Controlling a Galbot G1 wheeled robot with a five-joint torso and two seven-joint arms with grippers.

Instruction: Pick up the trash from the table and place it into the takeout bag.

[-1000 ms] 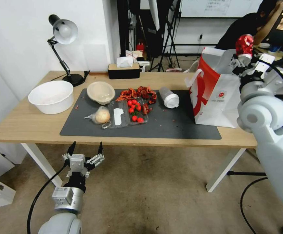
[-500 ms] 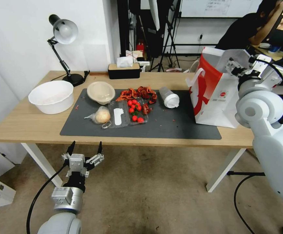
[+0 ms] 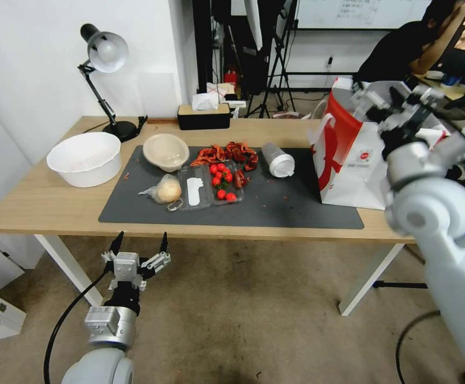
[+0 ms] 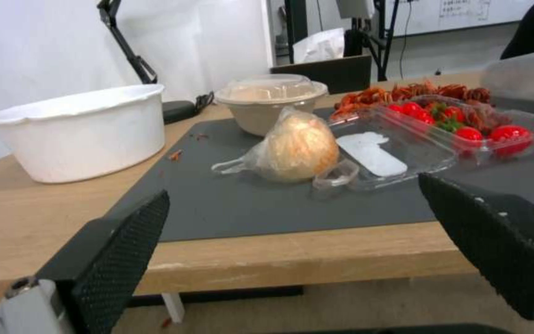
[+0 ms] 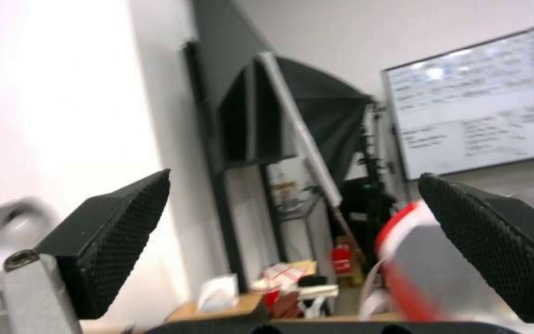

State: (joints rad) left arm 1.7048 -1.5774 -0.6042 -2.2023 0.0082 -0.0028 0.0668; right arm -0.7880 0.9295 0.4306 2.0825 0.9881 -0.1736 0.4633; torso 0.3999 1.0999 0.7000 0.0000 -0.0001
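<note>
— Right gripper (image 3: 384, 104): fingers apart, empty, above takeout bag (image 3: 349, 160) mouth; crushed red can held a second ago, gone now. Presumably dropped inside.
— Left gripper (image 3: 140, 246): spread, parked below table (image 3: 45, 202) edge. Remaining: bagged bun (image 3: 165, 189), lidded cup (image 3: 277, 159), paper bowl (image 3: 166, 151).

Right gripper (image 3: 384, 104) raised, jaws apart, left gripper (image 3: 140, 244) low, spread
</note>
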